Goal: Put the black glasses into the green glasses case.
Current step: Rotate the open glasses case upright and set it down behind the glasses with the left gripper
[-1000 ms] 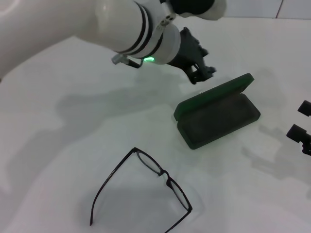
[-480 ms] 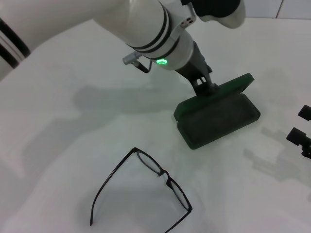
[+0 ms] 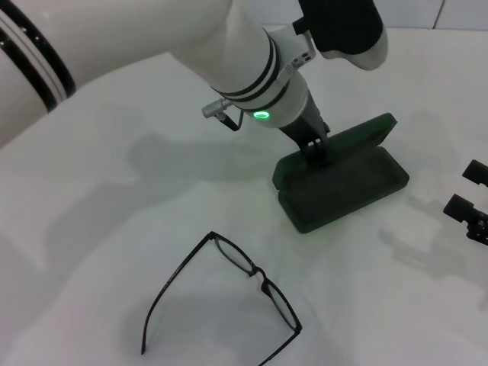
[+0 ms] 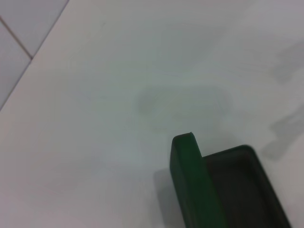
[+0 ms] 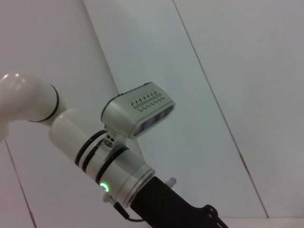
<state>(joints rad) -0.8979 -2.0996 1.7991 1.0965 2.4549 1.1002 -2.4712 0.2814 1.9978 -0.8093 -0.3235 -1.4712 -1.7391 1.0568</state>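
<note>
Black glasses (image 3: 221, 293) lie unfolded on the white worktop (image 3: 114, 229), nearest the camera and well apart from everything else. Left end effector (image 3: 316, 149) is down at the raised lid of the open green glasses case (image 3: 343, 183); can't tell whether its fingers are apart or together. Right end effector (image 3: 469, 210) sits at the right edge, fingers apart.

One pair of glasses, one case, two grippers on one white table.

A single pair of thin black-framed glasses with small oval lenses (image 3: 229, 293) lies at six o'clock; a single dark green oblong hard case (image 3: 343, 183), lid up, sits at two o'clock. One black left gripper (image 3: 316, 149) is at the case's lid; one black right gripper (image 3: 469, 210) shows at three o'clock. One white table (image 3: 91, 229).
</note>
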